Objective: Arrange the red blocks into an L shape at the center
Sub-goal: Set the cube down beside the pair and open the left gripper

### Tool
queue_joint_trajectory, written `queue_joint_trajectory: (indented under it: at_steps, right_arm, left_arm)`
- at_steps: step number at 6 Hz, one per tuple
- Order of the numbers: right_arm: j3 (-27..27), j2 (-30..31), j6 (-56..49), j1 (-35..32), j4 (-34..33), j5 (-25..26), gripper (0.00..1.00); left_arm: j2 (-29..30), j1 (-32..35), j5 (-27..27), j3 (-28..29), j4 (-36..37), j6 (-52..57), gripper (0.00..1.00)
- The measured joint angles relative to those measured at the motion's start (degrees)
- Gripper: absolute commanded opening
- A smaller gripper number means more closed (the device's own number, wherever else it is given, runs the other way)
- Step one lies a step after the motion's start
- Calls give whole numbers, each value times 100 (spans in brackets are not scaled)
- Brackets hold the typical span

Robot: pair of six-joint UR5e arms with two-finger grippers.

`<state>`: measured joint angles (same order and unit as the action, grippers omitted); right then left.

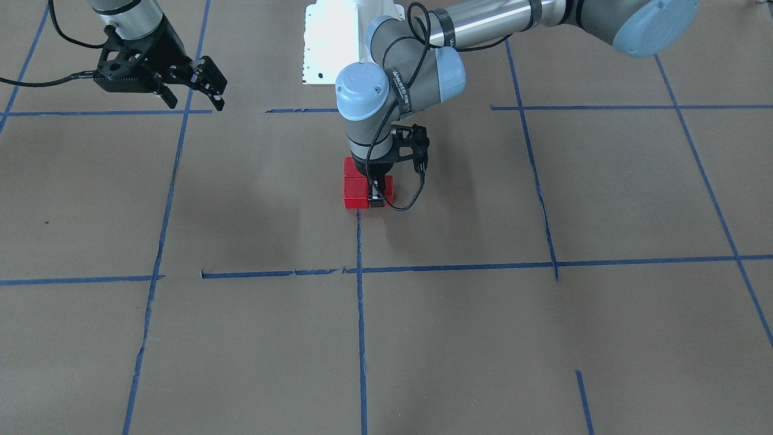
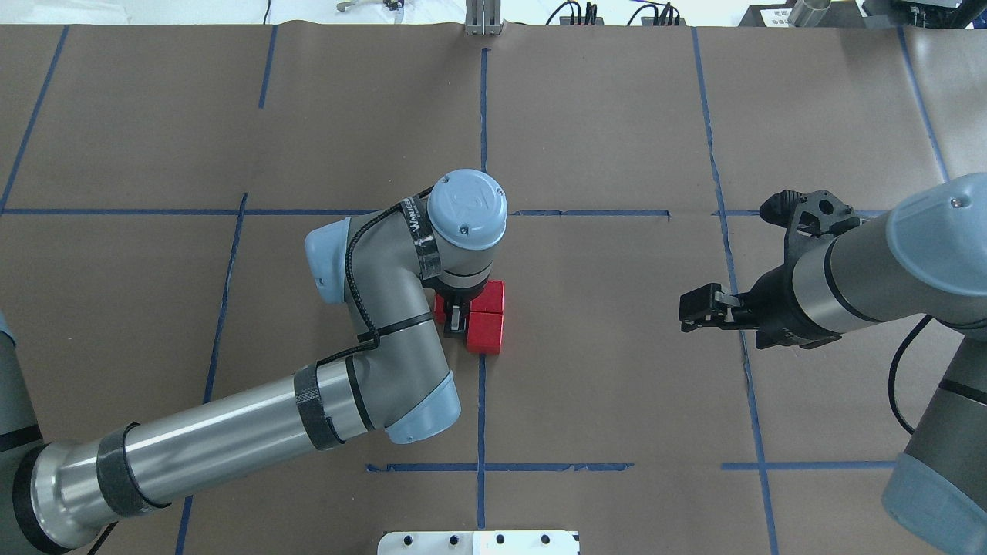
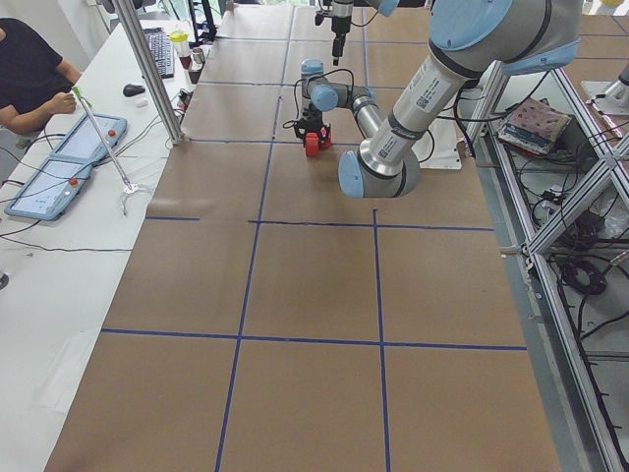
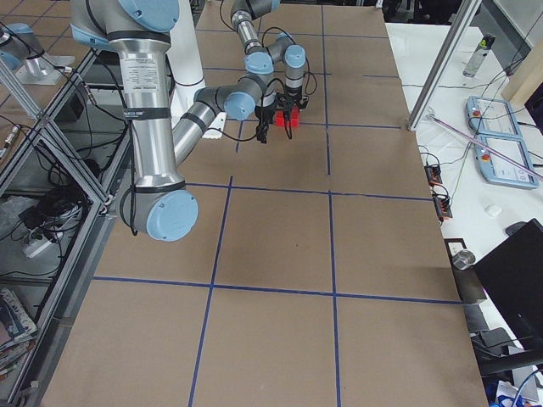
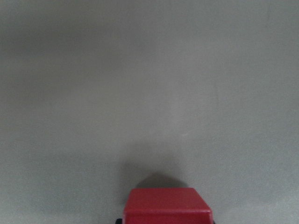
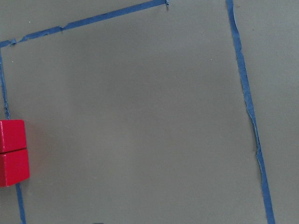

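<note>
Three red blocks sit together at the table's center. In the overhead view two of them (image 2: pixel 487 297) (image 2: pixel 486 333) touch in a column. The third (image 2: pixel 439 308) lies to their left, mostly under my left wrist. My left gripper (image 2: pixel 457 320) points straight down and is opening to let go of this third block, which rests on the paper with one finger between it and its neighbour. The left wrist view shows that block (image 5: pixel 166 205) at the bottom edge. My right gripper (image 2: pixel 686 312) is open and empty, hovering far to the right. The right wrist view shows the two stacked-in-line blocks (image 6: pixel 13 151).
Brown paper with blue tape lines (image 2: pixel 482 100) covers the table. The white robot base (image 1: pixel 329 42) stands just behind the blocks. An operator (image 3: pixel 29 69) sits at a side table with tablets beyond the far edge.
</note>
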<state>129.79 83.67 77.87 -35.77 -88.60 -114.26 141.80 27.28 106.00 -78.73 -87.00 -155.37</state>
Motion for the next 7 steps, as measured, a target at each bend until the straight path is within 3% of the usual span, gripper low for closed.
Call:
queue_joint_trajectory:
  at_steps: [4,5,7]
  right_arm:
    - [6,6,0,0,-1,0,100]
    - [13,30,-21,-12,0,-3,100]
    - [7,127,-172,-336,-21,-232,100]
  left_arm:
    - [-21,196,138,-268,155,55,100]
    - [-101,303,235,-683,441,252,100]
    - [-686,441,310,-2053,1057,1299,100]
